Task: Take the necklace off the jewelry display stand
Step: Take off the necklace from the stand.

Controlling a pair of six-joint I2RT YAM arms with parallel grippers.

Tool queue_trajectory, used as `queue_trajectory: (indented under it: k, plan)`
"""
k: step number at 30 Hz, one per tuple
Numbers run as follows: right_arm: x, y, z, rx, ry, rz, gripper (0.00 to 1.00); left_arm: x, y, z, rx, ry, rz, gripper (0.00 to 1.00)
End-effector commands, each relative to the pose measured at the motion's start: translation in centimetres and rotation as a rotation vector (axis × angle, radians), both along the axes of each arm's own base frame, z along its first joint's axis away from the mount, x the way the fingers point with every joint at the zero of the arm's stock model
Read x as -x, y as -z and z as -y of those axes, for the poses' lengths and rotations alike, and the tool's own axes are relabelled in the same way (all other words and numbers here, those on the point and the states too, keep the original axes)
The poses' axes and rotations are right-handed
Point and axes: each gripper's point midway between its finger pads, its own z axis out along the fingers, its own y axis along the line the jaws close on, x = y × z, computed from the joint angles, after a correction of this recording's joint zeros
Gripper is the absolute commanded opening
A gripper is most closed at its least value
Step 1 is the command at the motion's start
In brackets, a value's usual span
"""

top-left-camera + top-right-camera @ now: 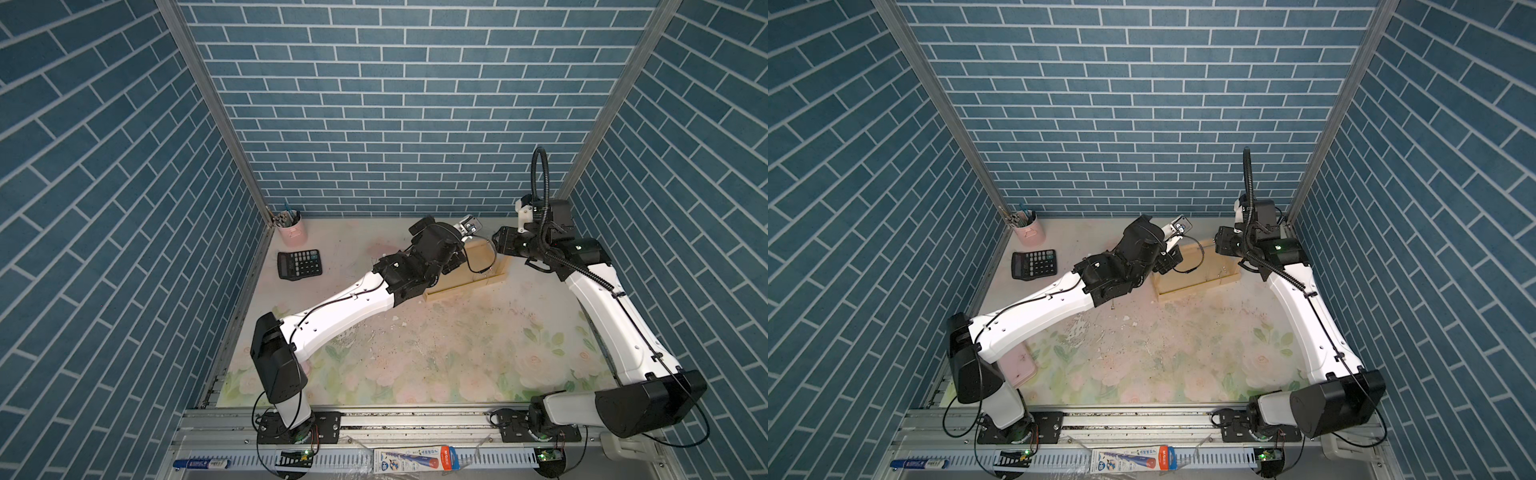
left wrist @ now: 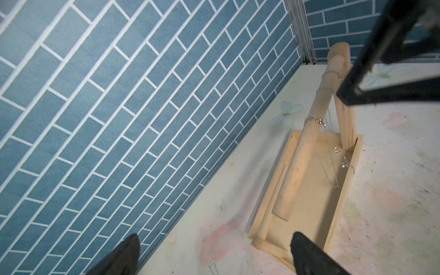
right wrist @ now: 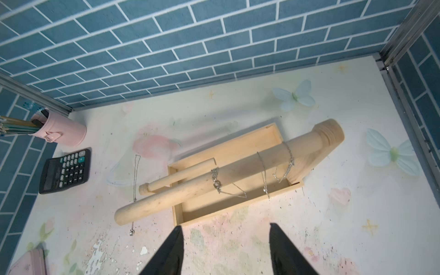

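Pale-wood jewelry display stand (image 3: 226, 152) seen ahead of right gripper (image 3: 225, 226), round bar (image 3: 190, 190) draped with thin silver necklaces (image 3: 262, 166), right gripper and left gripper (image 2: 215, 235) both spread, empty.

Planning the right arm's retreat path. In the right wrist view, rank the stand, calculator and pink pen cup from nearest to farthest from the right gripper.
From the right gripper:
1. jewelry display stand, directly ahead, closest by far.
2. calculator, on the table's left side.
3. pink pen cup, in the back-left corner, beyond the calculator.
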Motion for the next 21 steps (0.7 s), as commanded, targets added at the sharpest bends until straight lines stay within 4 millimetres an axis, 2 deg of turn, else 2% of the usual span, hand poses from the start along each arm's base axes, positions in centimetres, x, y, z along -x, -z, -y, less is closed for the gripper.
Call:
queue_trajectory:
  k: [1,9,15,21]
  plan:
    - [0.3,0.4,-0.5,-0.043,-0.023,-0.019,0.53,0.1,-0.4,-0.1,0.032,-0.022,-0.067,0.99]
    - [-1.0,1.1,-1.6,-0.102,-0.027,-0.026,0.43,1.1,3.4,1.7,0.151,0.015,-0.273,0.99]
    - [-2.0,1.8,-1.8,-0.087,-0.029,-0.044,0.39,0.3,4.3,2.2,0.238,-0.002,-0.429,1.00]
    - [-2.8,1.9,-1.7,-0.068,-0.029,-0.045,0.39,-1.1,4.6,2.5,0.289,-0.063,-0.504,0.99]
